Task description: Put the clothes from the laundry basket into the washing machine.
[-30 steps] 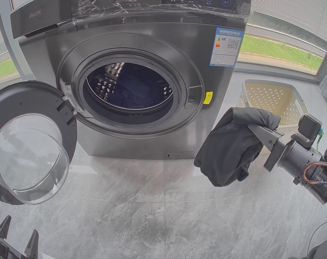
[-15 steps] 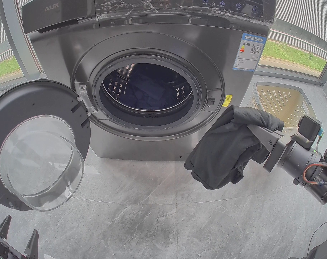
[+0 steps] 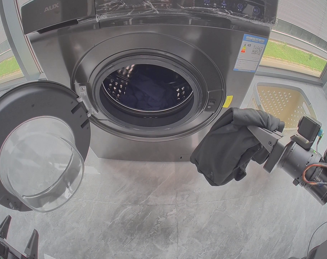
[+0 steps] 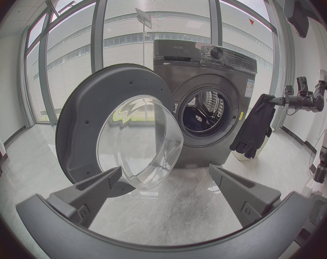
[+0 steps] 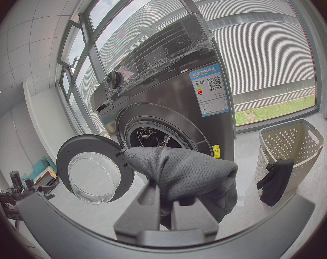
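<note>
The grey washing machine (image 3: 152,40) stands with its round door (image 3: 34,144) swung open to the left. Dark blue cloth lies inside the drum (image 3: 147,89). My right gripper (image 3: 258,132) is shut on a dark grey garment (image 3: 231,144), which hangs in the air right of the drum opening and in front of the beige laundry basket (image 3: 282,101). In the right wrist view the garment (image 5: 181,169) drapes over the gripper (image 5: 167,198), and a black piece of clothing (image 5: 276,180) hangs over the basket's (image 5: 296,141) rim. My left gripper (image 4: 163,169) is open, low at the near left (image 3: 18,234).
The open door (image 4: 113,126) juts out over the floor on the left, close to my left gripper. Bare grey tiled floor (image 3: 163,213) lies before the machine. Tall windows (image 3: 296,29) stand behind the machine and basket.
The head camera turned, so the machine now sits further right in the picture. The hanging garment swung slightly, its lower end drifting left and then back toward the right.
</note>
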